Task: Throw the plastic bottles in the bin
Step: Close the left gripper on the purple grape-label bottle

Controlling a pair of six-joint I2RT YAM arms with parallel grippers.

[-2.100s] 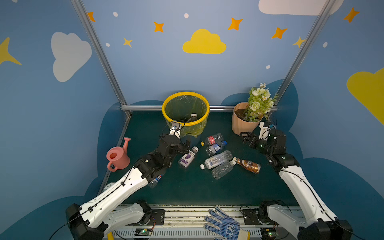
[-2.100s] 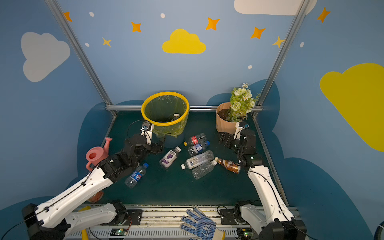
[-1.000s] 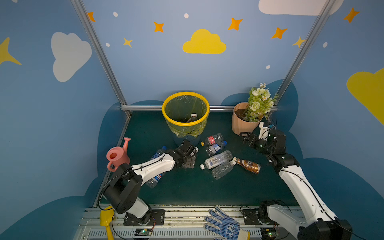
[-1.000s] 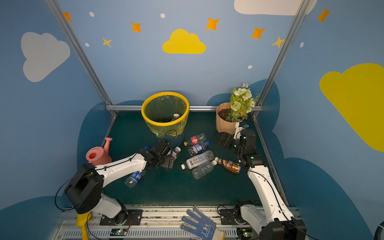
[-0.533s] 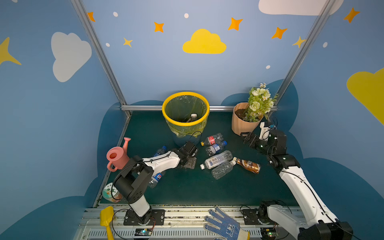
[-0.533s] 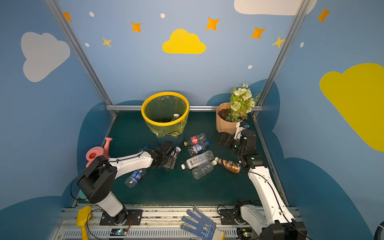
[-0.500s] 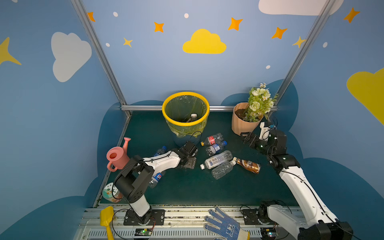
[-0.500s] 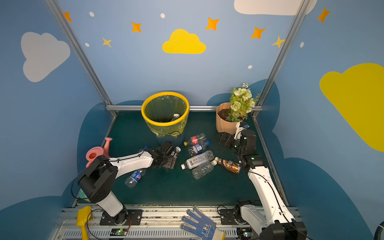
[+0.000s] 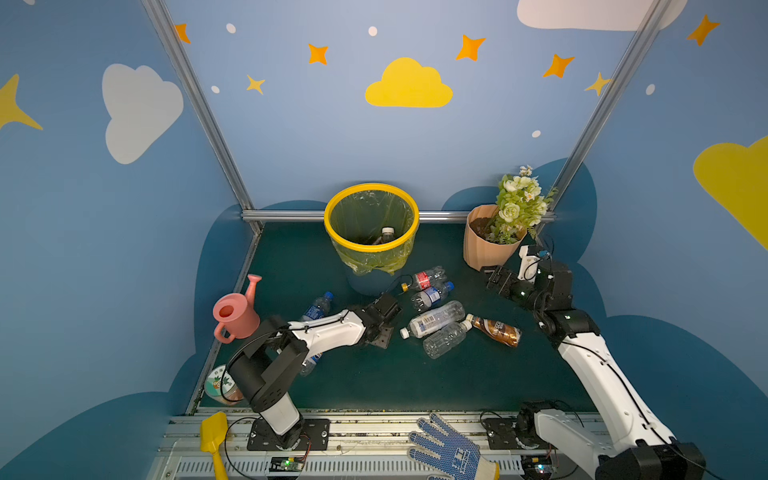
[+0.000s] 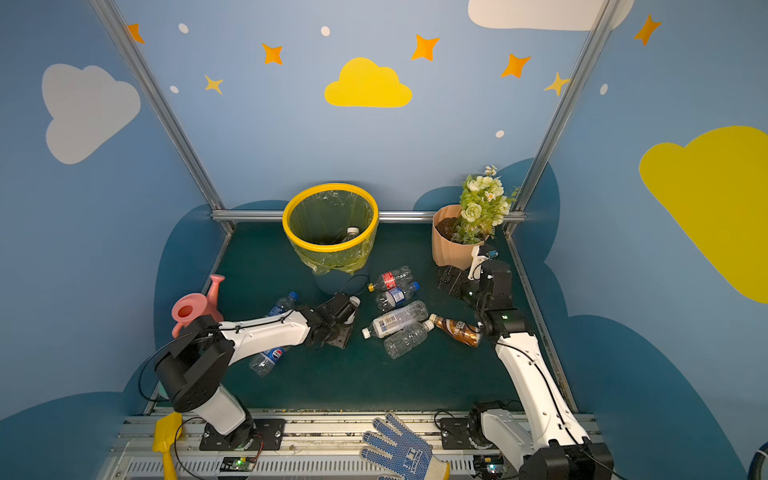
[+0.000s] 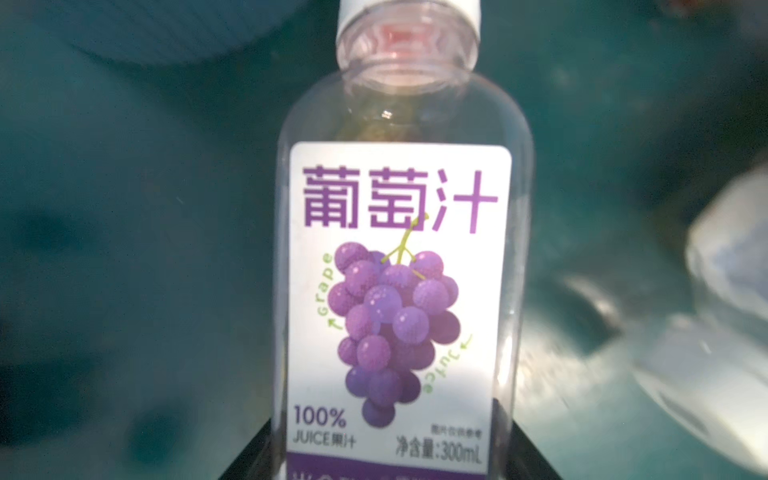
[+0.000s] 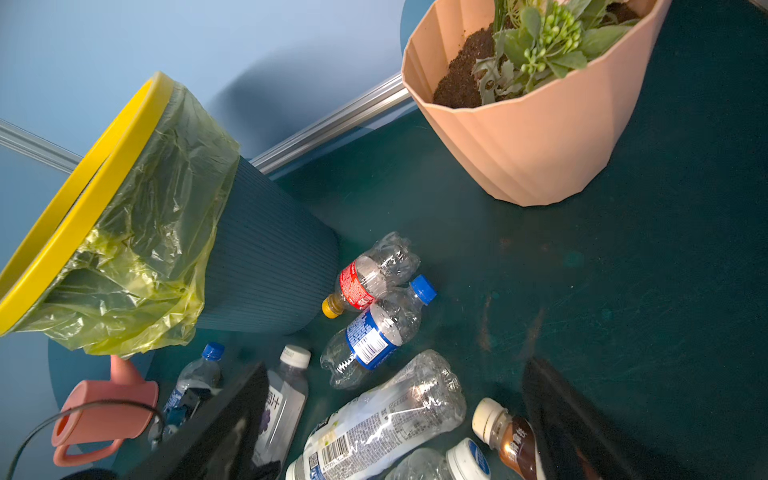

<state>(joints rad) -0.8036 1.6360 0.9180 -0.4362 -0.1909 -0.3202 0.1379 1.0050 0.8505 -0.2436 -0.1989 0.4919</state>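
Clear glossy plastic grape juice bottle (image 11: 400,116), smooth printed label (image 11: 399,307); bin (image 12: 266,257) matt ribbed plastic, liner (image 12: 145,232) thin crinkly glossy film; flower pot (image 12: 540,137) matt plastic; table (image 12: 623,291) matt, scuffed

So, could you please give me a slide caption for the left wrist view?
Left claw flanks a clear, white-capped grape juice bottle lying on the dark green table.

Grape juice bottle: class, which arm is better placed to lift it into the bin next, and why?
Left. The left gripper is down over the grape juice bottle, its fingers flanking the base in the left wrist view. The right gripper hangs open by the flower pot, farther away.
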